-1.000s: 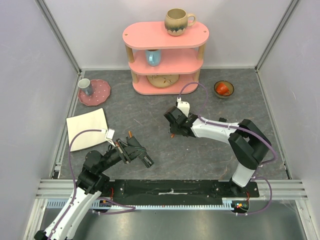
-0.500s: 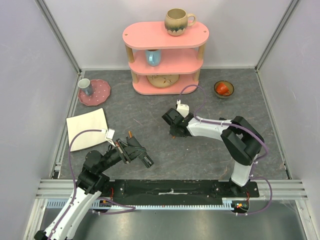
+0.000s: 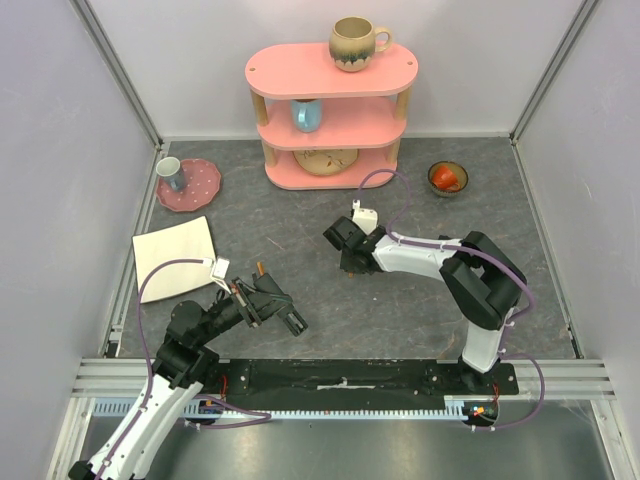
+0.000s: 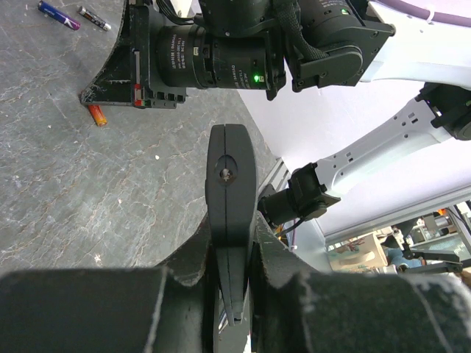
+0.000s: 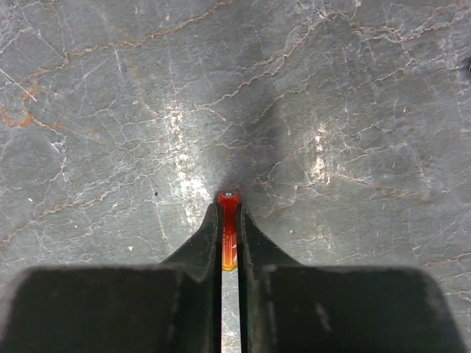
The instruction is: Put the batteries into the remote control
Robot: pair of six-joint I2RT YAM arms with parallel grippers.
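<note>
Close to the near edge of the bench (image 3: pixel 400 320), left of centre, the left gripper (image 3: pixel 283 312) is clamped on the remote control (image 4: pixel 231 193). From overhead the remote is only a dark stub past the fingers; the left wrist view shows it edge-on, squeezed between both fingers (image 4: pixel 276 254). Toward mid-bench the right gripper (image 3: pixel 349 264) points down at the grey surface. Its own camera reveals what the top view hides: jaws almost together, pinching a red-orange battery (image 5: pixel 229 220), red end toward the bench. Only the left wrist view catches two more beyond it, a purple-blue battery (image 4: pixel 59 12) and a grey battery (image 4: pixel 95 18), lying side by side. A pink shelf (image 3: pixel 330 75) stands at the far edge.
</note>
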